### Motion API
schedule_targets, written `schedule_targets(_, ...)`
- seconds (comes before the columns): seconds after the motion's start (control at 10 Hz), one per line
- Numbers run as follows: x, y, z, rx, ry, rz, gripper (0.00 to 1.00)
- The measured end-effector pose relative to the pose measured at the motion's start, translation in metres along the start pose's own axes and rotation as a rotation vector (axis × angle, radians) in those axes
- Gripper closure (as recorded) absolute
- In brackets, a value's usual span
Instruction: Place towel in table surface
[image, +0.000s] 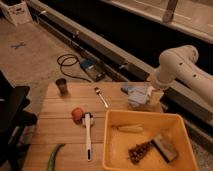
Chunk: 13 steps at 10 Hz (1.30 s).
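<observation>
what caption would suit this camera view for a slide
Robot arm with its open jaws nearing the towel on the table, behind a yellow bin.

Nothing legible is showing anywhere: no text, labels, brands or numbers. The white box on the floor at top left is showing no print I can read. The blue mark on the floor isn't reading as any sign. The yellow bin and dark cup are showing plain faces. The hand is in the air above the back-right part of the surface.
</observation>
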Motion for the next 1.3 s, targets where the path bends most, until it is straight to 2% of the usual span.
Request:
schedule_targets(0.2, -0.013, -0.001, 0.015, -0.024, -0.026, -0.013, 0.2)
schedule_targets(0.4, -0.019, -0.002, 0.022, -0.033, -0.035, -0.009, 0.2)
schedule_targets(0.9, -0.018, -0.001, 0.021, -0.033, -0.034, -0.006, 0.2)
schedule_targets(1.0, -0.016, -0.001, 0.022, -0.037, -0.021, -0.003, 0.2)
schedule_targets(1.1, -0.017, 0.0, 0.026, -0.042, -0.011, -0.002, 0.2)
schedule_targets(1.3, -0.016, -0.004, 0.043, -0.055, -0.024, -0.004, 0.2)
